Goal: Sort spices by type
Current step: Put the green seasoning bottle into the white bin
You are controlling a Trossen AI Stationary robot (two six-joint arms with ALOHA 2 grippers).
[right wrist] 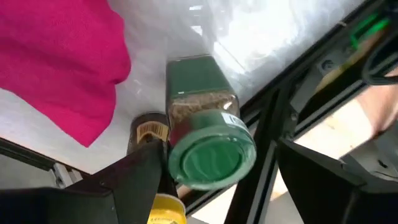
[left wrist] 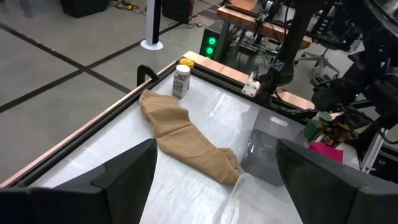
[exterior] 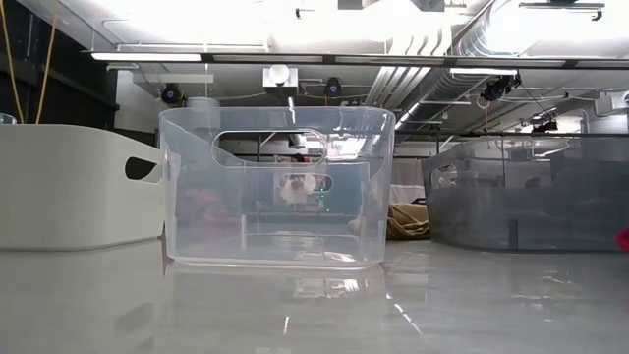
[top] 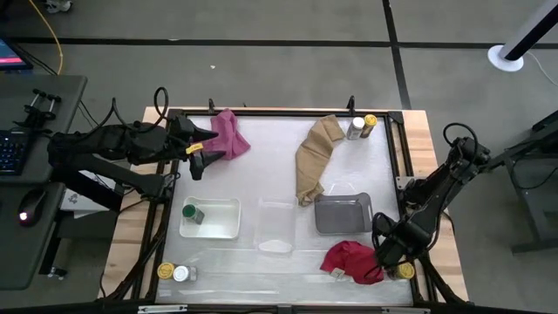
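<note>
Right end effector [right wrist: 214,180] sits wide open around a green jar [right wrist: 208,140] at the tabletop's [top: 279,157] near-right corner, beside the red cloth [top: 351,260]. Left end effector [top: 202,148] hangs open, empty, by the pink cloth [top: 230,133].

From above, you can't really see the green jar under the right gripper [top: 394,255]; the arm covers it. In its wrist view the yellow-lidded jar [right wrist: 163,208] is cut off at the edge. Through the clear tray [exterior: 275,187], the far stuff is just a blur.
</note>
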